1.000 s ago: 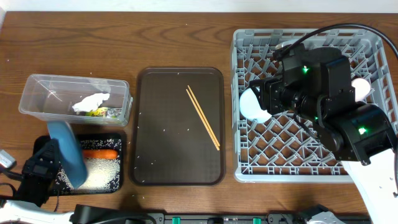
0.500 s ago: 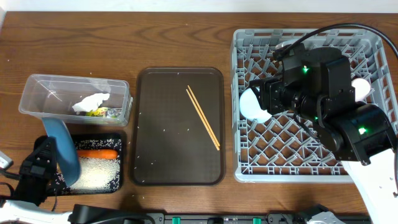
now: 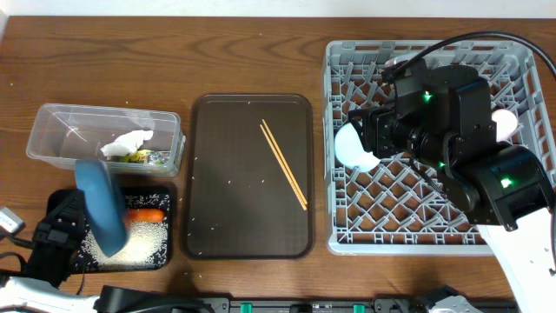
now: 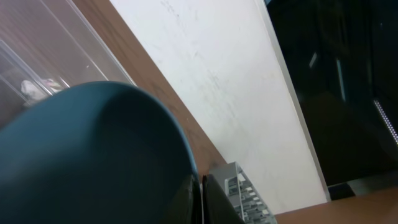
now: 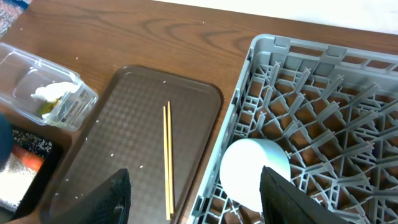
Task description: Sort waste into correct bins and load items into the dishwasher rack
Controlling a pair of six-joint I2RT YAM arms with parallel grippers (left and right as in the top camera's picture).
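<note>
Wooden surface (image 3: pixel 261 52) fills the overhead view. At upper left, the clear tub (image 3: pixel 43 117) holds the crumpled napkin (image 3: pixel 126 142) and the printed wrapper (image 3: pixel 143 157). Below it, the black tray (image 3: pixel 161 193) holds the carrot (image 3: pixel 146 215) and the rice (image 3: pixel 143 239). The left hand (image 3: pixel 76 224) is clamped on the rim of the dark blue plate (image 3: pixel 100 204), which stands tilted on edge over that tray. At centre, the chopsticks (image 3: pixel 283 165) lie on the brown serving tray (image 3: pixel 226 113), not yet loaded. At right, the right hand (image 3: pixel 369 139) hovers over the dishwasher rack (image 3: pixel 343 235), above a pale bowl (image 3: pixel 352 148) resting at the rack's left side. In the left wrist view, the plate (image 4: pixel 87 155) fills the lower left, its face looking bare, with the fingers (image 4: pixel 214 202) pinched together on its edge. In the right wrist view, the right hand (image 5: pixel 198 186) has its jaws spread wide and grips nothing; the bowl (image 5: pixel 255 171) sits in the rack (image 5: pixel 261 46) beneath them. Judged step: tipping the plate's waste into the black tray, not yet complete. The next move calls for lowering the plate over the black tray.
</note>
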